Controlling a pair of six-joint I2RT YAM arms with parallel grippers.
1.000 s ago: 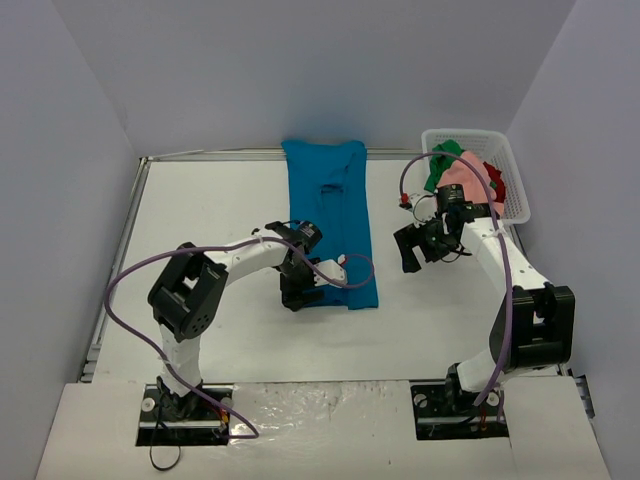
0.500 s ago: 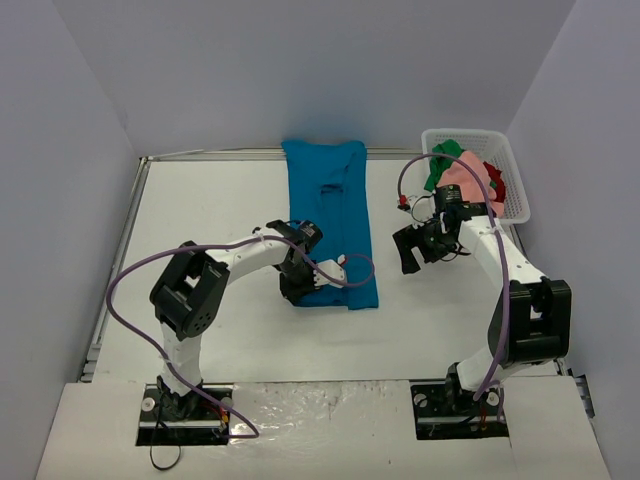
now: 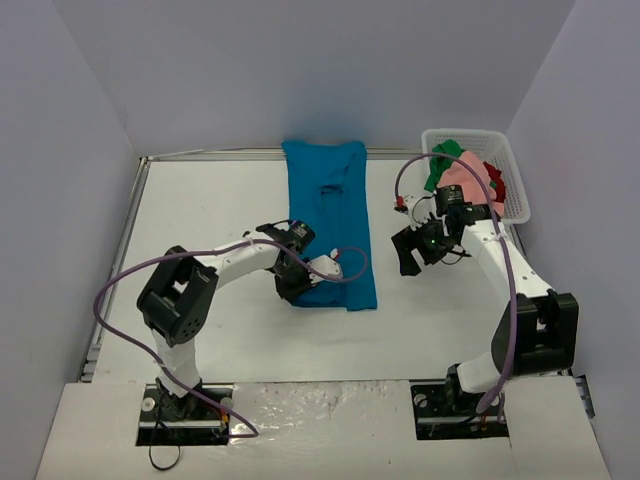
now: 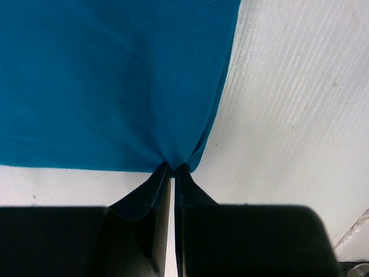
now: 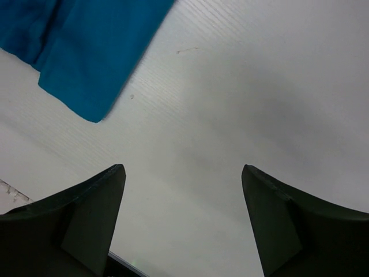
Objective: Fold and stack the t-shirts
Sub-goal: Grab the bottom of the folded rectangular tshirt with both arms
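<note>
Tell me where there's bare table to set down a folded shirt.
The widest bare table lies between the teal-blue t-shirt and the left edge. A second patch runs along the near edge, between the two arm bases. Crowded: the shirt's near-left corner, pinched by the left gripper, and the gap toward the basket, where the right gripper hangs open.

t-shirt folded into a long strip — table centre | basket far right — heaped shirts inside

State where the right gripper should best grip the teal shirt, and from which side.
Probably the near right hem corner, coming from the right: the shirt lies flat, that corner is free, and the left gripper pinches the near left one.
</note>
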